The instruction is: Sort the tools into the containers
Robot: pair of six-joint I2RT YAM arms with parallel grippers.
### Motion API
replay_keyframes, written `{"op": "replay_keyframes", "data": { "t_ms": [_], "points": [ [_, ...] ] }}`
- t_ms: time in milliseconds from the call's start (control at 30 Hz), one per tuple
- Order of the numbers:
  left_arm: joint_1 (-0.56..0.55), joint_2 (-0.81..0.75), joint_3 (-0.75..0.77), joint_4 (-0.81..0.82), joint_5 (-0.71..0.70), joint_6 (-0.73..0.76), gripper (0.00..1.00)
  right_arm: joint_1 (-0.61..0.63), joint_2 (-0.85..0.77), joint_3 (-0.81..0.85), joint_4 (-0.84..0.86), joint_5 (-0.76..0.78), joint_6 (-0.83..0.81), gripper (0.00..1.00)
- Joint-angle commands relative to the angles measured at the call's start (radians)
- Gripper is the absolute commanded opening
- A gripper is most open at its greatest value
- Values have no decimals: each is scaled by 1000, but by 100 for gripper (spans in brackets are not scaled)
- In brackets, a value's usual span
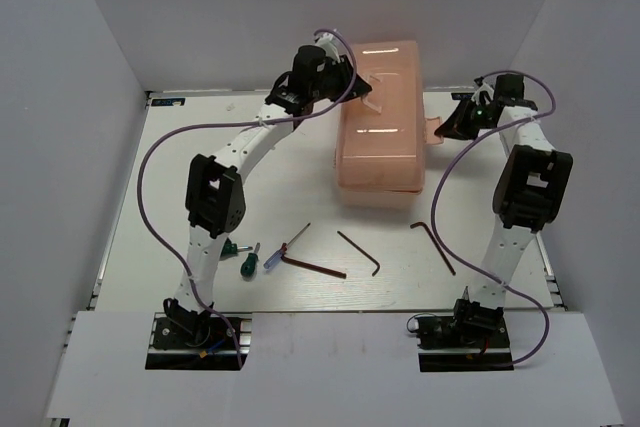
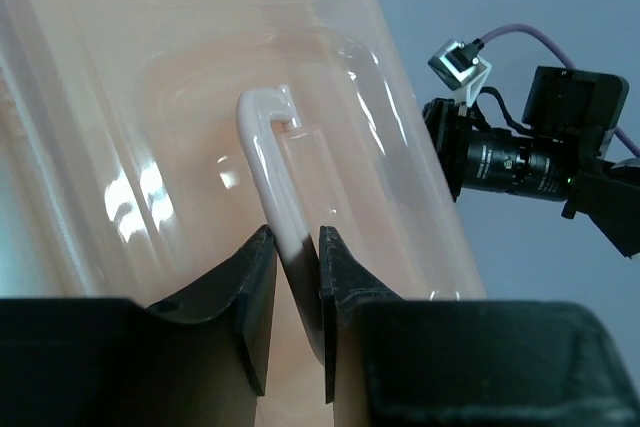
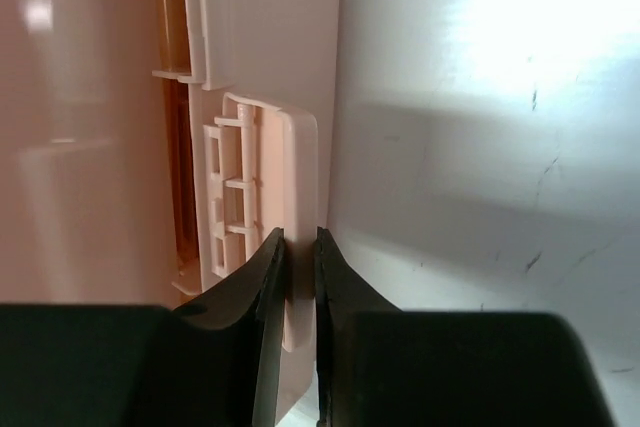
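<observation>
The salmon-pink toolbox [image 1: 380, 147] stands at the table's far middle with its lid down, so its compartments are hidden. My left gripper [image 1: 358, 87] is shut on the lid handle [image 2: 270, 177], which runs between its jaws [image 2: 297, 252]. My right gripper [image 1: 452, 125] is shut on the latch [image 3: 290, 167] at the box's right side, with the tab between its jaws [image 3: 298, 252]. Three dark hex keys [image 1: 315, 265] [image 1: 360, 251] [image 1: 434, 245] lie on the table in front of the box. Two green-handled screwdrivers [image 1: 247, 266] [image 1: 232, 246] and a blue-handled one [image 1: 274, 260] lie by the left arm.
White walls close the table on the left, back and right. Purple cables [image 1: 160, 147] loop along both arms. The right wrist's camera [image 2: 520, 157] shows beyond the box in the left wrist view. The arm bases [image 1: 195, 332] sit at the near edge.
</observation>
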Motion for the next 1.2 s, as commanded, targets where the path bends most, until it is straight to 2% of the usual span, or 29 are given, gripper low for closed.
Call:
{"op": "replay_keyframes", "data": {
  "t_ms": [0, 233, 400, 567, 600, 667, 700, 800, 933, 1167],
  "points": [
    [77, -179, 3, 4, -124, 68, 0, -34, 33, 173, -6, 135, -66, 0],
    [140, -377, -216, -56, -253, 150, 0, -38, 93, 221, -20, 150, -64, 0],
    [178, -576, -515, -33, -367, 161, 0, -43, 105, 195, -13, 146, -58, 0],
    [199, -650, -719, -54, -453, 161, 1, -41, 96, 184, -19, 135, -61, 0],
    [209, -662, -744, -43, -464, 149, 15, -40, 94, 184, -23, 135, -63, 0],
    [209, -682, -803, -33, -476, 149, 34, -43, 93, 179, -25, 129, -66, 0],
    [221, -693, -814, -33, -485, 149, 55, -41, 91, 176, -28, 126, -69, 0],
    [232, -693, -824, -79, -509, 149, 83, -43, 83, 168, -31, 112, -72, 0],
    [273, -725, -824, -131, -566, 140, 89, -41, 67, 129, -19, 101, -73, 0],
    [307, -823, -842, -163, -591, 140, 89, -43, 60, 92, 6, 88, -49, 0]
  ]
}}
